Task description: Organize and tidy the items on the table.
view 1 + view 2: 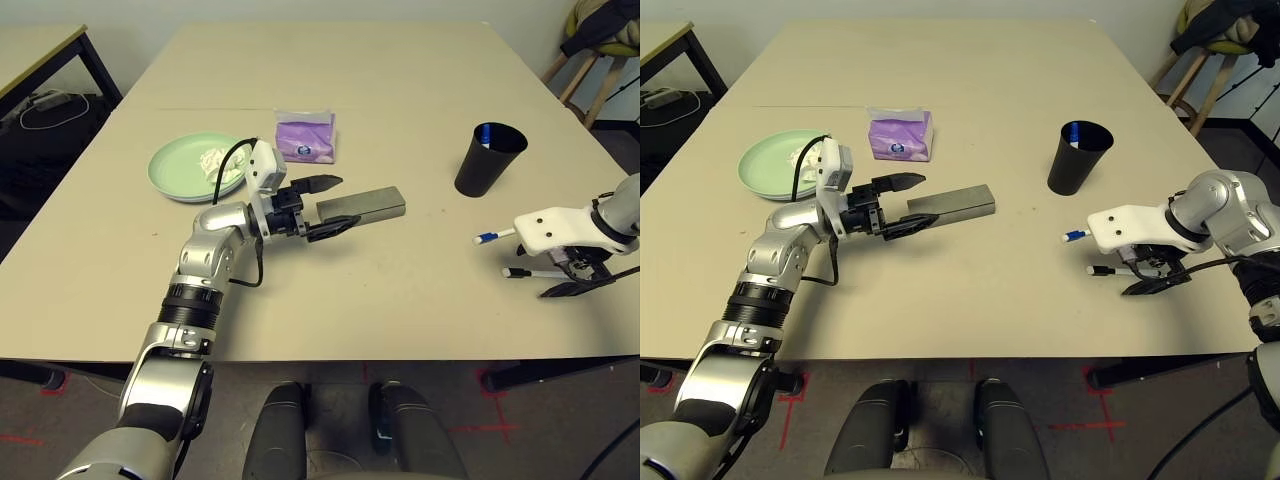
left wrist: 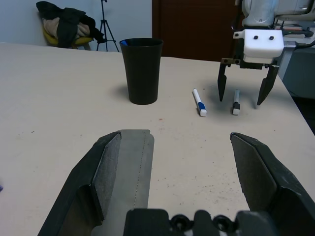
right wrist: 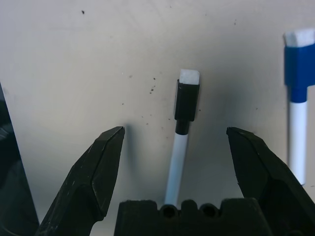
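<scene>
Two pens still loose on the table (image 1: 400, 80): the black-capped pen (image 3: 183, 132) sits between the right gripper's (image 1: 1152, 280) wide-open fingers, the blue-capped pen (image 1: 1074, 236) just beside. The black cup (image 1: 488, 158) already holds one pen. Tissue is on the green plate (image 1: 180, 165). The left gripper (image 1: 325, 205) is spread open by the grey glasses case (image 1: 365, 204).

A smaller table (image 1: 40, 45) with black legs stands off the far left corner, white cables (image 1: 45, 108) on a dark bag beneath. A wooden stool (image 1: 590, 60) carries dark clothing far right.
</scene>
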